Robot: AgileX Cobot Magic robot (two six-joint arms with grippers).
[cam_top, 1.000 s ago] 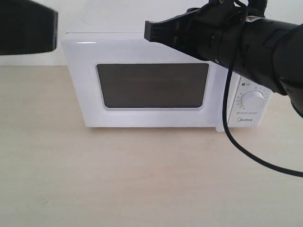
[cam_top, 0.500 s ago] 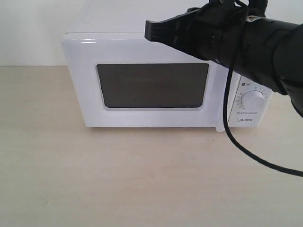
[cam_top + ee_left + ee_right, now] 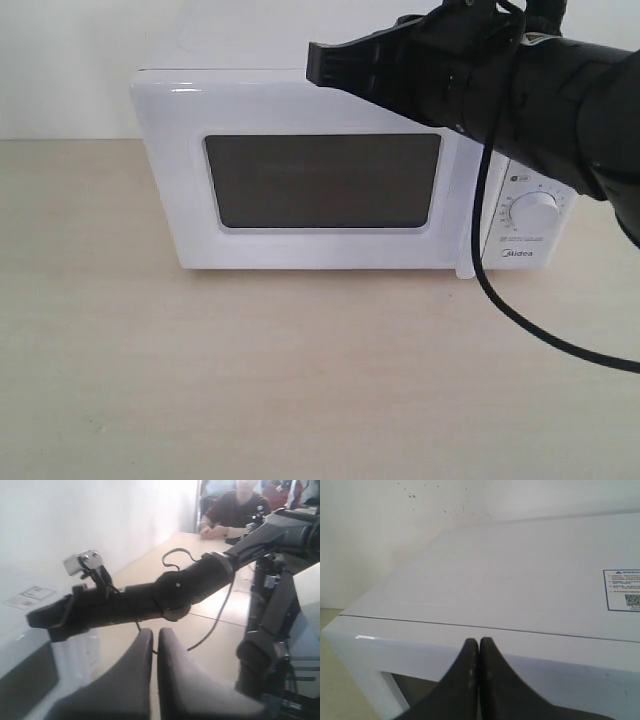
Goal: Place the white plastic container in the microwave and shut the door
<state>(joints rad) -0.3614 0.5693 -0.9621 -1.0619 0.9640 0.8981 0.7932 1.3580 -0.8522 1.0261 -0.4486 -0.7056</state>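
Observation:
The white microwave [image 3: 160,110] stands on the table with its door [image 3: 190,200] shut and the dark window [image 3: 322,180] facing the camera. The white plastic container does not show in any view. My right gripper [image 3: 315,67] is shut and empty; in the right wrist view its fingertips [image 3: 479,642] hover just in front of the door's top edge, with the microwave's top [image 3: 510,570] beyond. My left gripper [image 3: 154,632] is shut with nothing in it and is out of the exterior view; its camera looks at the right arm [image 3: 150,597].
A dial [image 3: 533,213] sits on the microwave's right panel beside the vertical handle [image 3: 465,225]. The right arm's black cable [image 3: 500,300] hangs down over the table [image 3: 300,380]. A sticker [image 3: 622,590] lies on the microwave top. People sit at a far table [image 3: 235,510].
The dark left arm at the exterior view's top left has moved out of view. The right arm and the microwave have stayed still.

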